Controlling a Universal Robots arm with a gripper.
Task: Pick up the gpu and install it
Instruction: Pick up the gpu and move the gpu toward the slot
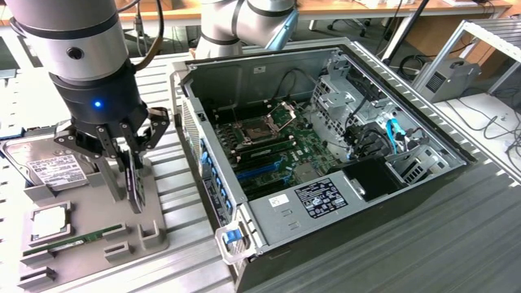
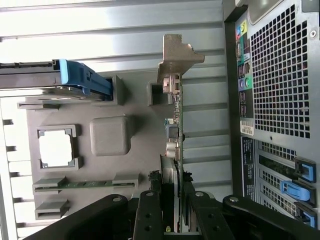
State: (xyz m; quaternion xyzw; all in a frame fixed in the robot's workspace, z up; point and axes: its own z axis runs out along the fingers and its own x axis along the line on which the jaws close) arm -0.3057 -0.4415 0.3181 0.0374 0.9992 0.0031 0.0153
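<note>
No legible text, brand or no. anywhere. A white label [image 1: 57, 171] on the hard drive [image 1: 21, 152], plus a black spec sticker [image 1: 320, 200] and a small white sticker [image 1: 281, 199] inside the PC case [image 1: 244, 79], carry print too fine to read. Same w/ the dark rear-panel label [image 2: 247, 155].

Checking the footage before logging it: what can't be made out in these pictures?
The gpu's top: exterior view, covered by the gripper.
Its faces: wrist view, seen edge-on.
The hard drive: exterior view, partly behind the gripper.
The case label text: exterior view, too small.
</note>
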